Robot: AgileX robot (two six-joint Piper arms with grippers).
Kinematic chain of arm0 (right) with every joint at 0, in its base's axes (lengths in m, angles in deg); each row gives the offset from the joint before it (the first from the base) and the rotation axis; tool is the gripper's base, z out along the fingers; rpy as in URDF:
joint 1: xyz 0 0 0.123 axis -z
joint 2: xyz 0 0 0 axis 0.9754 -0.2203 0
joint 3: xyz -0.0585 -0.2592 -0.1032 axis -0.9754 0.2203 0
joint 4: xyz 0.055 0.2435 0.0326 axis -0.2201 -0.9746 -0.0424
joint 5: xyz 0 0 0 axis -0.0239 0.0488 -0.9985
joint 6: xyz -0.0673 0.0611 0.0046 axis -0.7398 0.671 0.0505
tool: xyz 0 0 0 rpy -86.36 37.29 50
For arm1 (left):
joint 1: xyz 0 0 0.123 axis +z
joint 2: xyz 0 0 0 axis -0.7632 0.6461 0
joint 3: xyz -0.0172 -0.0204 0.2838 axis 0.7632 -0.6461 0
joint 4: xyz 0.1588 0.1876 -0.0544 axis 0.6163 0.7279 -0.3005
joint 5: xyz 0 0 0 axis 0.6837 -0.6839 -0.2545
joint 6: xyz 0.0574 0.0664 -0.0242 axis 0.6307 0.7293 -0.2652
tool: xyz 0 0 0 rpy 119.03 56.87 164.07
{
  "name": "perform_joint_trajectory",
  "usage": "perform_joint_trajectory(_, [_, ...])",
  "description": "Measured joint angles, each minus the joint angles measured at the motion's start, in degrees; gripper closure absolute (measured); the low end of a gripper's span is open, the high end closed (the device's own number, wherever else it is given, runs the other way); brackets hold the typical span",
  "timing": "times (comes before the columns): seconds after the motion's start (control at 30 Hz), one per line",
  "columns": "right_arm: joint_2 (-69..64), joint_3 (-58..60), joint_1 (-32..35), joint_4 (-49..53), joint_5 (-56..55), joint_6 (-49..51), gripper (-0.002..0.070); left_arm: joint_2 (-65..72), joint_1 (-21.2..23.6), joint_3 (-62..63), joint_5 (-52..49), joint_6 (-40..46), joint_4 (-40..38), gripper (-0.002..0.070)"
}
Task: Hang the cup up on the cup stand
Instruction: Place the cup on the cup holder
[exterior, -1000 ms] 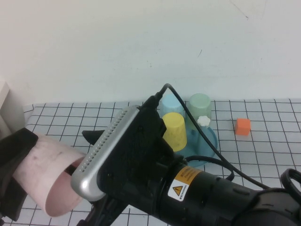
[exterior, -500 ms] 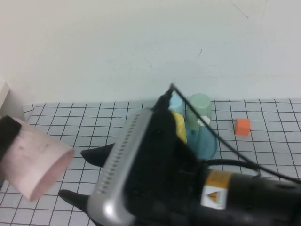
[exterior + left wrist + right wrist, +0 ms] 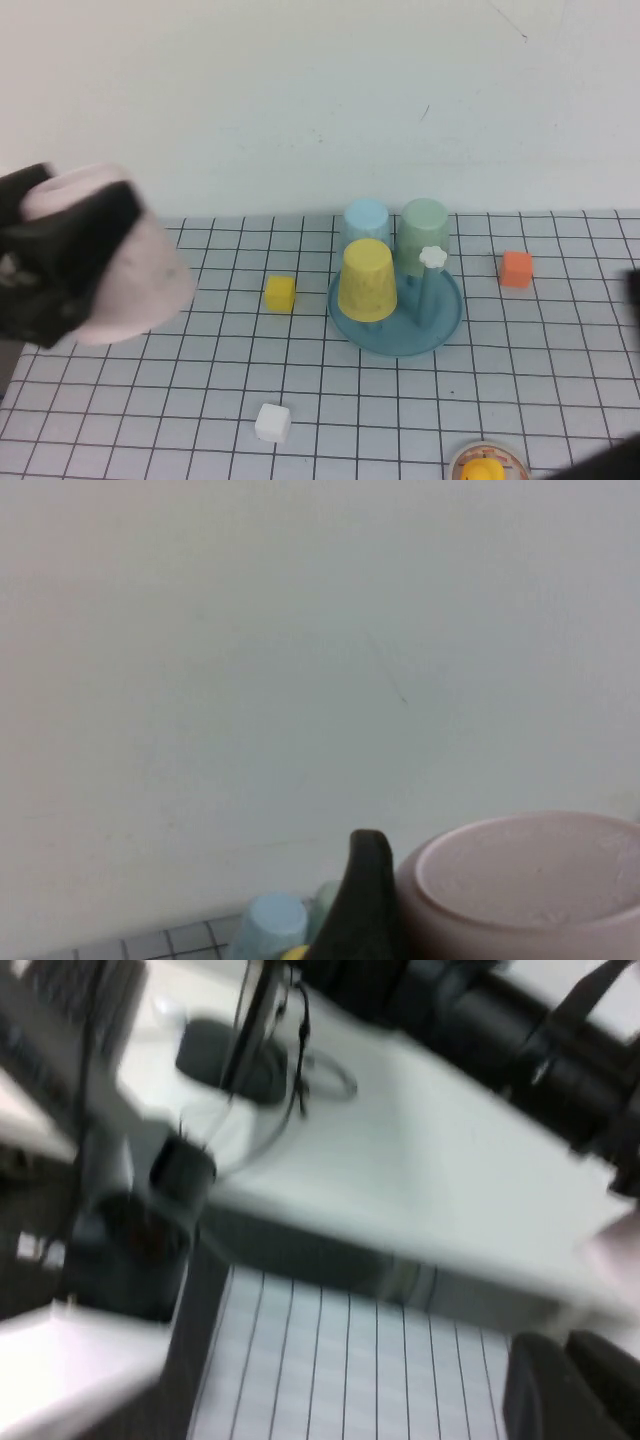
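1. At the far left of the high view, the left gripper [image 3: 60,255] holds the cup [image 3: 135,275] aloft, its dark fingers pinched on the pale pink wall; the cup is well apart from the cup stand [image 3: 445,315] and not yet hung.
2. From the left wrist view, the cup's [image 3: 525,880] flat base shows with one black finger [image 3: 365,895] against its side, so I judge it is carried tipped or inverted, ready for a peg.
3. Toward the middle, a yellow block [image 3: 280,293] and a white block [image 3: 272,422] lie on the gridded mat, between the cup and the stand.
4. On the stand, a yellow cup [image 3: 367,280], a light-blue cup [image 3: 365,218] and a pale green cup [image 3: 424,228] already sit over pegs; the flower-tipped peg [image 3: 432,258] looks bare, so what is left is the carry across, lowering and release.
5. Further right lies an orange block [image 3: 516,268].
6. At the right edge, the right gripper [image 3: 570,1390] shows only as a dark blur, pulled clear of the table; I cannot tell its fingers' state.
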Motion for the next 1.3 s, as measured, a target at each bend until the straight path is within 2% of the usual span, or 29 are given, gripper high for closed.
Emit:
perform_joint_trajectory(0.1, [4.4,0.0,0.0,14.9,8.4,14.1,0.0661,6.5,0.0,3.5,-7.5,5.6,0.4,0.0111])
perform_joint_trajectory(0.27, [10.2,1.4,0.0,37.8,26.0,37.3,0.0668,15.9,-0.1,9.3,-11.8,15.2,0.7,0.0111])
perform_joint_trajectory(0.33, [13.0,4.1,0.0,42.5,28.3,42.2,0.0670,19.3,-0.6,11.5,-13.6,18.6,0.7,0.0111])
perform_joint_trajectory(0.43, [18.5,9.2,0.0,46.8,27.9,47.8,0.0671,23.9,-4.3,14.9,-14.6,23.4,0.9,0.0111])
perform_joint_trajectory(0.7, [30.5,25.3,0.0,56.0,20.0,60.9,0.0672,38.4,-19.9,26.0,-5.1,30.2,0.9,0.0111])
perform_joint_trajectory(0.87, [34.5,30.5,0.0,59.8,18.1,66.6,0.0674,50.8,-25.6,35.1,-3.3,31.0,0.6,0.0112])
perform_joint_trajectory(0.97, [35.5,31.4,0.0,60.4,18.1,67.3,0.0674,59.0,-27.3,40.9,-1.7,30.0,0.6,0.0113])
perform_joint_trajectory(1.3, [35.6,31.5,0.0,65.2,25.1,67.3,0.0675,78.9,-27.5,58.7,4.0,24.4,0.4,0.0114])
